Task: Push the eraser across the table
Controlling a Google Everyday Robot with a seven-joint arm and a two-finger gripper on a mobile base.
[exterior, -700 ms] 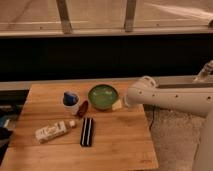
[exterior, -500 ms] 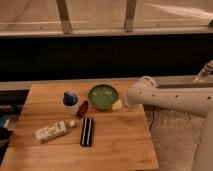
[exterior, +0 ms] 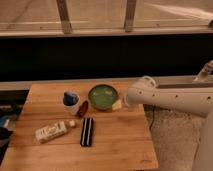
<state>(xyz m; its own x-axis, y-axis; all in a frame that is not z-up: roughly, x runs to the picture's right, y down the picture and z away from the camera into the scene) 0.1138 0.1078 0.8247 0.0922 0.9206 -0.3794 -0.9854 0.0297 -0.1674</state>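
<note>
Nothing is shifting since the earlier frames: the eraser is lying flat on the tabletop, in front of the green bowl and slightly to its left. The tool is hanging at that bowl's right side, and whether it is open or closed cannot be told.

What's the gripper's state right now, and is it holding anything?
Gripper: cannot be told. It is at the arm's end, just right of the green bowl and apart from the eraser, which lies untouched on the table.
</note>
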